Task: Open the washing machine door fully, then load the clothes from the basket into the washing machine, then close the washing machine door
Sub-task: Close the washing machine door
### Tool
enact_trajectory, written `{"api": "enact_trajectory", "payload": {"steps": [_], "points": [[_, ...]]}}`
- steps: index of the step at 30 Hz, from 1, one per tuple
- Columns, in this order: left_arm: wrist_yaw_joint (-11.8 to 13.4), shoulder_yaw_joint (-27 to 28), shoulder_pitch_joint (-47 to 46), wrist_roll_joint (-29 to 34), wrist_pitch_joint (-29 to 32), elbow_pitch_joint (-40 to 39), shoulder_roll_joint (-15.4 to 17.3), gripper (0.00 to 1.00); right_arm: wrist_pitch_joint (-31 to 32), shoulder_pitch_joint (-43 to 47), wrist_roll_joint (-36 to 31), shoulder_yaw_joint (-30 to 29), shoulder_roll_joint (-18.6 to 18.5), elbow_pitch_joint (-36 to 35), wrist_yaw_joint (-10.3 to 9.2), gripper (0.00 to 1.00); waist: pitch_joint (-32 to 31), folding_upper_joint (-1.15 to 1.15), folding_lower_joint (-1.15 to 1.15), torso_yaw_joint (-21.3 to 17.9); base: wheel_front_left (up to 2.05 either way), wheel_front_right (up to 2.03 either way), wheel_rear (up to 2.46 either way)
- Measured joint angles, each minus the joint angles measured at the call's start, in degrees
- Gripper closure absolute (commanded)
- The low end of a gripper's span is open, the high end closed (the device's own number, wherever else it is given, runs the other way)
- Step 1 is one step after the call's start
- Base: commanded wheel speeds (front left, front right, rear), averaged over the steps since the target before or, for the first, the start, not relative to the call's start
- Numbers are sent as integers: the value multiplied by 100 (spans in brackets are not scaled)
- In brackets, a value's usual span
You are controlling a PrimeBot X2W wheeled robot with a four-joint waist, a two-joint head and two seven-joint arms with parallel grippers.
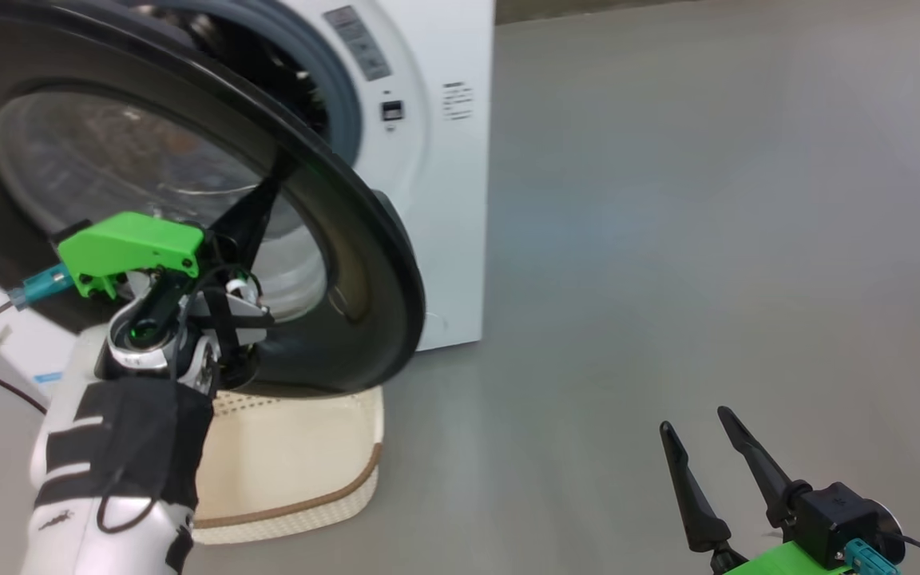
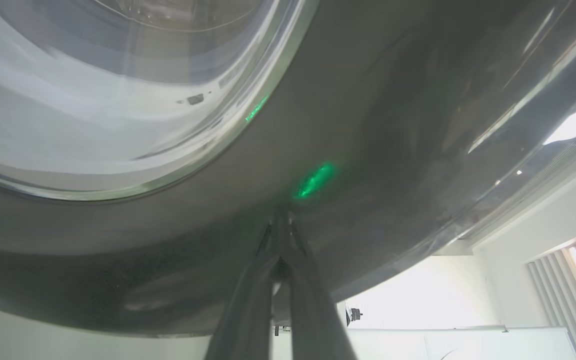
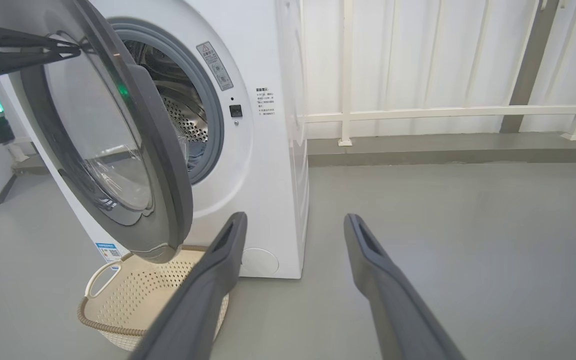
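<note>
2 of 3 steps look done: your cream perforated plastic basket (image 3: 110,327) sits empty beneath the half-open glossy black round door (image 1: 364,263), blue cloth (image 3: 197,150) shows inside the white washing machine (image 1: 452,239), so closing remains, left gripper (image 2: 280,222) pinched together against that door, right gripper (image 1: 695,419) spread wide.

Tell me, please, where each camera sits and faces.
Head view: head, looking down at the washing machine door; left tool, right tool.
Left wrist view: left wrist, facing the door's black ring; shut left tool touching.
Right wrist view: right wrist, facing the washing machine; open right tool.
Shared: head and right wrist views show the basket.
</note>
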Motion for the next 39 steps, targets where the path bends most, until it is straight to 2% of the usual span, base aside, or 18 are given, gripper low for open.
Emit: {"api": "enact_trajectory", "payload": {"steps": [5,9,14,17,21,22,23,25,29,33,39], "points": [[-222,35,-207,12,-98,417,-3,100,0,1,0,-24,1,-2,0,0,26,0,0,-210,0,0,0],[-358,32,-338,77,-151,690,-14,100,0,1,1,-111,0,-2,0,0,51,0,0,-161,0,0,0],[-419,-199,-375,525,-321,825,126,100,0,1,1,-123,3,-4,0,0,43,0,0,-20,0,0,0],[-538,-680,-352,1257,-624,800,388,100,0,2,0,-157,4,-8,0,0,21,0,0,62,0,0,0],[-616,-1114,-91,1831,-840,586,573,52,0,23,-5,-221,7,-21,0,0,-41,0,0,167,0,0,0],[-620,-1225,-2,1968,-931,501,617,5,0,25,-13,-247,9,-26,0,0,-53,0,0,195,0,0,0],[-619,-1362,83,2197,-1079,412,686,0,0,29,-21,-268,8,-32,0,0,-65,0,0,221,0,0,0],[-610,-1581,248,2650,-1421,225,870,0,0,40,-22,-304,9,-41,0,0,-88,0,0,269,0,0,0],[-437,-2003,604,3518,-2106,-183,1209,0,0,46,-32,-363,11,-77,0,0,-116,0,0,346,0,0,0],[12,-2365,970,4486,-2837,-525,1455,0,0,144,-70,-447,12,-97,0,0,-136,0,0,424,0,0,0],[508,-2328,1744,5298,-3021,-977,1500,0,0,176,-118,-527,8,-101,0,0,-158,0,0,500,0,0,0]]}}
